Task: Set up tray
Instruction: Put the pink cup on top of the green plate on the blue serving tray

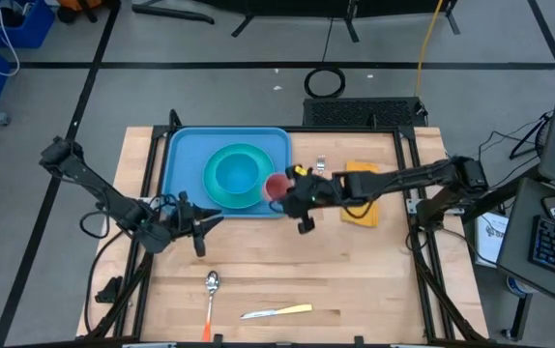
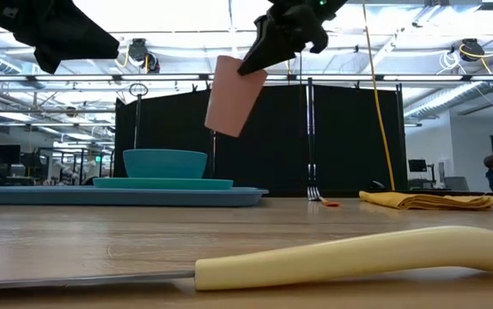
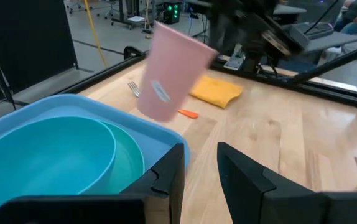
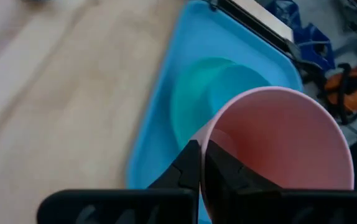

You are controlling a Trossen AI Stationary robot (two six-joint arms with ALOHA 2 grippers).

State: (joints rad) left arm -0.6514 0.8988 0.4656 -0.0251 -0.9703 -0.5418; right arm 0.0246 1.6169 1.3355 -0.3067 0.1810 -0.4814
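Note:
The light-blue tray (image 1: 183, 155) lies on the table's far left part, carrying a teal plate (image 1: 214, 193) with a teal bowl (image 1: 236, 174) on it. A pink cup (image 1: 277, 186) hangs in the air by the tray's right edge, in my right gripper (image 1: 292, 189), which is shut on it. The low view shows the cup (image 2: 232, 96) tilted, well above the tray (image 2: 118, 196). My left gripper (image 1: 196, 228) is open, just off the tray's near edge, touching nothing; its wrist view looks over the bowl (image 3: 48, 155) toward the cup (image 3: 173, 71). My right gripper holds the pink cup by its rim (image 4: 204, 138), pinched with one finger (image 4: 231, 174) inside the cup and the other finger (image 4: 185, 165) outside its wall. The cup is lifted clear and hangs tilted below the gripper (image 2: 268, 50), mouth end up.
A fork (image 1: 320, 166) and a folded yellow cloth (image 1: 363, 195) lie right of the tray. Near the table's front edge lie a spoon with an orange handle (image 1: 211, 286) and a knife with a yellow handle (image 1: 279, 311). Bare wood lies between them and the tray.

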